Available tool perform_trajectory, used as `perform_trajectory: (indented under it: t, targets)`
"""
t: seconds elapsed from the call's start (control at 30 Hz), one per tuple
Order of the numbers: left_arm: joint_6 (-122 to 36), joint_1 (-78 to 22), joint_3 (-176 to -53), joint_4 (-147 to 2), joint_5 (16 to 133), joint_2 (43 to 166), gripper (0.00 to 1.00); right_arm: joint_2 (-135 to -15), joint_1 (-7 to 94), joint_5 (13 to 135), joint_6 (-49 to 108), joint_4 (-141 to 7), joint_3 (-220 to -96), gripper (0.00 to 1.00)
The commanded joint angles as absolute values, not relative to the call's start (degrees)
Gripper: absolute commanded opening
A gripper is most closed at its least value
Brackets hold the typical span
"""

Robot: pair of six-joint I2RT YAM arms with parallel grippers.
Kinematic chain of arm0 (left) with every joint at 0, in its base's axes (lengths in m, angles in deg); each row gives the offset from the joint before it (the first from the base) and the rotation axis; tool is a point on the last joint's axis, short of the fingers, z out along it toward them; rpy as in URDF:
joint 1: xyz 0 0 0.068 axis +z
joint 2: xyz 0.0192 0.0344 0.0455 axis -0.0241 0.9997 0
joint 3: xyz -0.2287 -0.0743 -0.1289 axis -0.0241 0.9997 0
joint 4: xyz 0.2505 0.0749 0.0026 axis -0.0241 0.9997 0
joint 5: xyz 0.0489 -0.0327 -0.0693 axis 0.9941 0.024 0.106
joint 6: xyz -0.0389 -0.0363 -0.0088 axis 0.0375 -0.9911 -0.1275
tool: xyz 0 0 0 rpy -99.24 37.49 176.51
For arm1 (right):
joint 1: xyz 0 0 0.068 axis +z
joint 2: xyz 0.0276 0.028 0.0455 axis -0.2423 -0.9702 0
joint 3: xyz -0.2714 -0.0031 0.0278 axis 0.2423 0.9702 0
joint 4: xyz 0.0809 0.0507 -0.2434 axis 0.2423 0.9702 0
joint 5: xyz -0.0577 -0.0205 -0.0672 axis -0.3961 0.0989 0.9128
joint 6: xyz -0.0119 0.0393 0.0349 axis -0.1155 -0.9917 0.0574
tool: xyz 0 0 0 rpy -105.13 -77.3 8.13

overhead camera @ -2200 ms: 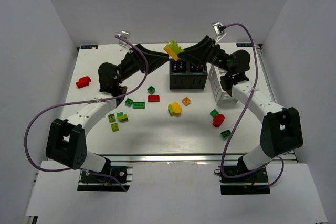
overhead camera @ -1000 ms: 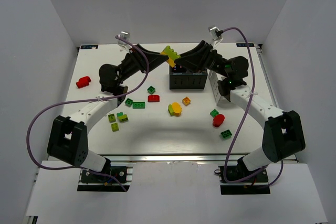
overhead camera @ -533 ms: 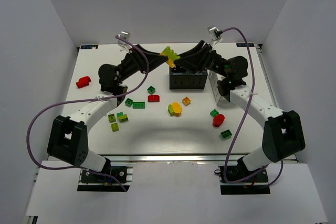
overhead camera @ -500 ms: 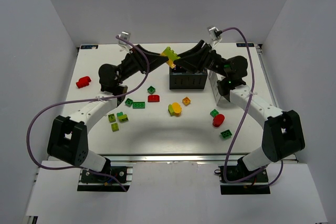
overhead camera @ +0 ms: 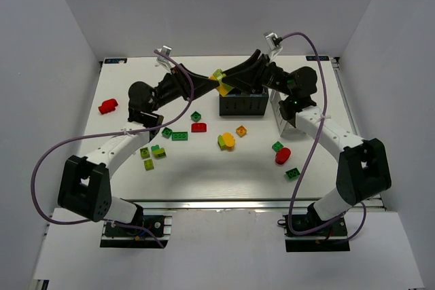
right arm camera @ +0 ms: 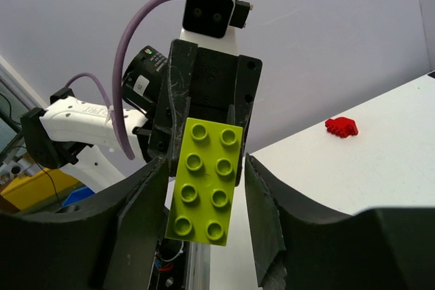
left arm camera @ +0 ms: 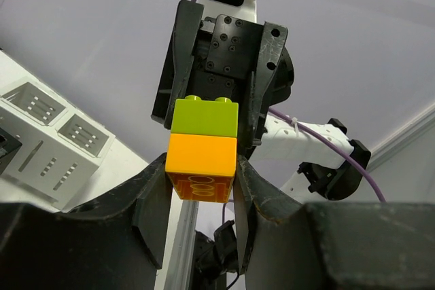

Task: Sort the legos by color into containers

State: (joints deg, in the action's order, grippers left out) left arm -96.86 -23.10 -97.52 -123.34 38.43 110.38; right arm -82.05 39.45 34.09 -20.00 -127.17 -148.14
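Left gripper (left arm camera: 202,171) pinches the lime-and-orange stack (left arm camera: 202,142) by its orange half (raised near the black box (overhead camera: 242,105)); right gripper (right arm camera: 205,168) flanks the lime half, and whether it presses cannot be told.

lego stack (left arm camera: 202,147): lower sides were hidden inside the left hand (left arm camera: 202,171).
black box (overhead camera: 241,106): inside was mostly hidden under the right hand (overhead camera: 226,86).

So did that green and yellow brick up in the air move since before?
Yes. The two-colour brick has dropped lower in the top view, and is now right by the upper left corner of the black box.
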Motion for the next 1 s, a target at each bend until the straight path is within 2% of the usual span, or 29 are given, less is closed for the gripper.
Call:
perform_trajectory:
  t: [0.0, 0.1, 0.23, 0.33, 0.47, 0.53, 0.77, 0.83, 0.97]
  targets:
    - [-95.4, -23.2, -97.3, -122.9, 38.1, 107.5, 0.17, -82.3, 39.9, 32.7, -17.4, -126.8, -151.1, 0.54]
    - [-95.4, -23.2, -97.4, -122.9, 38.0, 107.7, 0.17, -82.2, 40.2, 32.4, -16.0, -124.5, -151.1, 0.57]
    - [-95.3, -23.2, -97.5, -122.5, 37.6, 107.8, 0.17, -82.5, 40.9, 32.3, -14.0, -121.9, -151.8, 0.57]
    - [-94.2, -23.2, -97.5, -121.2, 37.4, 107.5, 0.17, -82.7, 41.0, 32.0, -14.0, -121.8, -152.0, 0.49]
    - [-92.9, -23.1, -96.7, -119.3, 37.3, 106.7, 0.17, -82.5, 41.0, 31.6, -13.8, -122.6, -152.2, 0.30]
    - [-92.6, -22.9, -96.2, -118.9, 37.2, 106.2, 0.17, -82.5, 40.9, 31.6, -13.7, -123.1, -152.1, 0.28]
    - [-92.6, -21.1, -93.2, -118.2, 37.3, 104.0, 0.17, -82.6, 38.8, 31.6, -13.7, -124.0, -152.4, 0.04]
    - [-92.5, -20.5, -91.8, -118.0, 37.1, 103.1, 0.17, -82.7, 37.8, 31.6, -13.7, -124.1, -152.4, 0.00]
    - [-92.6, -19.0, -89.3, -117.7, 37.3, 101.5, 0.17, -82.7, 36.1, 30.7, -12.6, -123.6, -152.4, 0.00]
